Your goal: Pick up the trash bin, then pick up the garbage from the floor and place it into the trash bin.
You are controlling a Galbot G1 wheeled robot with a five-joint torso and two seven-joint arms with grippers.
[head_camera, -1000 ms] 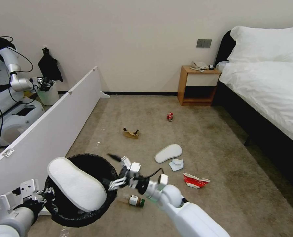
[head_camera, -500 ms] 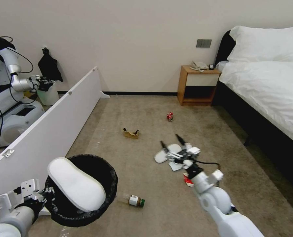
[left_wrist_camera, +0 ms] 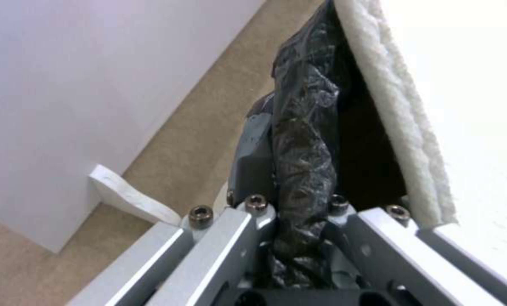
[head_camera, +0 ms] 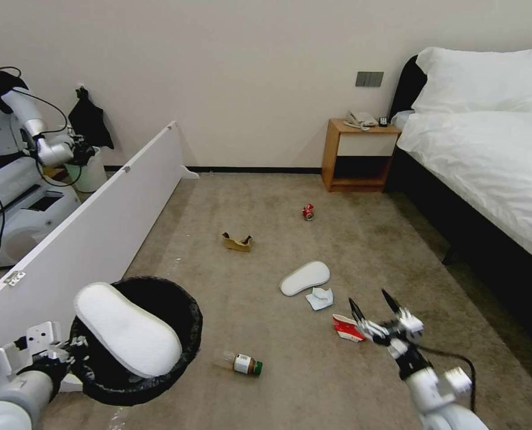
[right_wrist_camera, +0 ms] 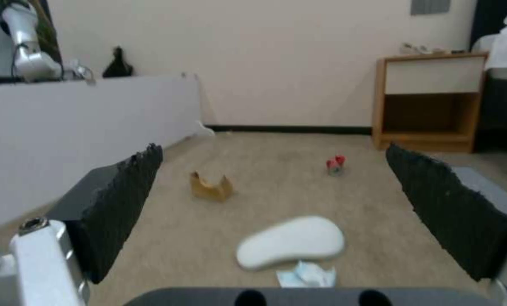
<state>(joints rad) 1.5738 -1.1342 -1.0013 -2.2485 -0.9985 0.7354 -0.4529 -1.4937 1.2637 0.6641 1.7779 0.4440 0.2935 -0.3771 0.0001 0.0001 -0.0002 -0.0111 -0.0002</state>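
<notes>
On the carpet: one white slipper (head_camera: 304, 278), one crumpled tissue (head_camera: 320, 298) touching its near edge, one red-white crushed carton (head_camera: 344, 328), one torn brown cardboard piece (head_camera: 237, 242), one crushed red can (head_camera: 308, 211) toward the nightstand (head_camera: 361, 155), one clear bottle (head_camera: 240, 362) lying on its side with green cap and a brown-white label, text too small to read. No legible branding anywhere. Second slipper (head_camera: 127, 329) sits tilted across the mouth of the trash bin (head_camera: 176, 349), sticking out over the black liner. Left gripper (left_wrist_camera: 290, 221) is clamped on the bin's bag-covered rim, bin held off the floor at lower left beside the white partition board (head_camera: 98, 233). Right gripper (head_camera: 374, 312) hangs over the carpet just beside the carton, jaws spread wide, nothing in them. Right wrist view looks between the pads (right_wrist_camera: 123, 199) at slipper, tissue, cardboard and can.
</notes>
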